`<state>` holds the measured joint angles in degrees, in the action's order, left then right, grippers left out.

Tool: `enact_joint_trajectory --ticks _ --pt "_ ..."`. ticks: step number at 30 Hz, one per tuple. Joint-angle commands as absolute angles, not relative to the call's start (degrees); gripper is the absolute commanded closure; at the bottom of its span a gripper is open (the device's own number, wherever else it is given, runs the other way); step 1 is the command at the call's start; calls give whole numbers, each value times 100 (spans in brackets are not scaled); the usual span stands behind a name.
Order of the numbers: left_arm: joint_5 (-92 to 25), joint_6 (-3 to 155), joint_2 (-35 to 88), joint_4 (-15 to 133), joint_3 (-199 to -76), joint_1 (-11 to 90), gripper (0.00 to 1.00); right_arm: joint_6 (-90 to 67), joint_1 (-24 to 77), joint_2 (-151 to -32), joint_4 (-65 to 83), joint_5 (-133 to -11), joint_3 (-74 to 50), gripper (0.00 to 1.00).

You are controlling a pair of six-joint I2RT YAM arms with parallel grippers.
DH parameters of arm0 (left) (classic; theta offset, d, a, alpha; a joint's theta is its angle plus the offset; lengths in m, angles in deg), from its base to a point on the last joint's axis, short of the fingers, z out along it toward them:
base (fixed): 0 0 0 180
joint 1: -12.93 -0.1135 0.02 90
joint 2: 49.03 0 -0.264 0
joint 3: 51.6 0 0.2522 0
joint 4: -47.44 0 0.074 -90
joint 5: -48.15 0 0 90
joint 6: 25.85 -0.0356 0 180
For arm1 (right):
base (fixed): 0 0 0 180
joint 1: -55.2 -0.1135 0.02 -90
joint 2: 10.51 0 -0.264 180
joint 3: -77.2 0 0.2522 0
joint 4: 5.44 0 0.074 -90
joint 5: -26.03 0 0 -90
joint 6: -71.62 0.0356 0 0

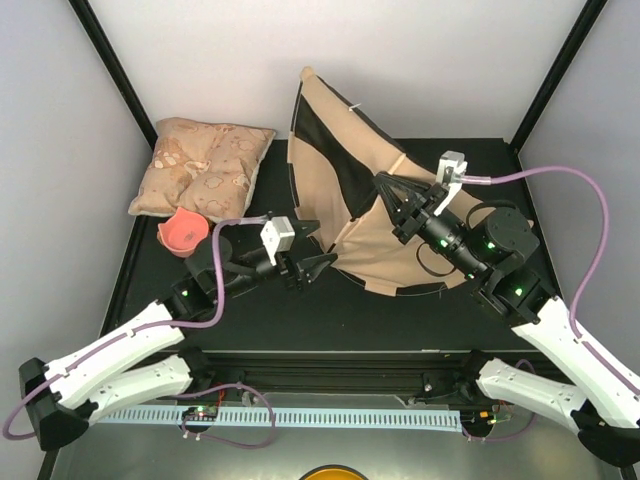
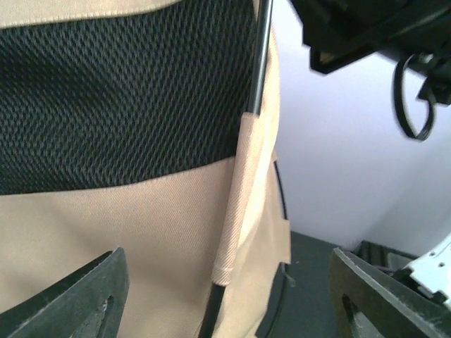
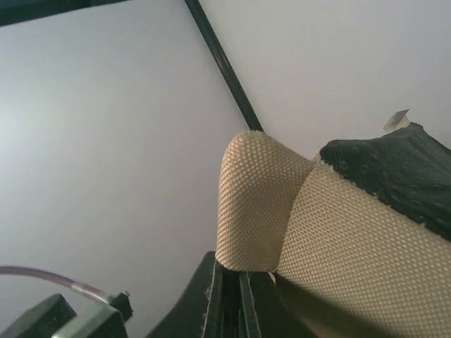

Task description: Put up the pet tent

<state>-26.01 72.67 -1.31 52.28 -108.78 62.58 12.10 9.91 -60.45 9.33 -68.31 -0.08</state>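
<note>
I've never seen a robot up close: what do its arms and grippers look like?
The left arm and right arm have smooth white shells low down and black joints near the wrist, with small green lights. A thin purple cable loops along each to a white camera block. The left gripper and right gripper are black, each with two pointed fingers.

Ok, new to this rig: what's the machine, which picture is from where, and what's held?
Two robot arms stand at the near edge of a black table, each ending in a two-finger gripper. One picture looks down from above; the other two come from cameras on the wrists. On the table: a tan tent, a beige pillow and what looks like a pink bowl. The right gripper is shut on a fold of the tent's fabric; the left gripper is open beside the tent, holding nothing.
</note>
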Motion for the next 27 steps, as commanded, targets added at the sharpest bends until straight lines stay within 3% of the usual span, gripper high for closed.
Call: enact_joint_trajectory --ticks 1,6,12,27 --pt "-2949 6989 139 4710 -10814 6326 24 1357 996 -6015 296 -6478 -294 99" --pt "-3445 6913 421 4118 -10375 6338 27 1519 995 -6053 228 -6154 -658 99" --pt "-3112 6511 562 2685 -9485 6342 27 1680 1001 -6268 262 -5904 -1436 99" --pt "-3491 5829 1097 1846 -9560 6299 26 2392 994 -6633 339 -6291 -2485 99"
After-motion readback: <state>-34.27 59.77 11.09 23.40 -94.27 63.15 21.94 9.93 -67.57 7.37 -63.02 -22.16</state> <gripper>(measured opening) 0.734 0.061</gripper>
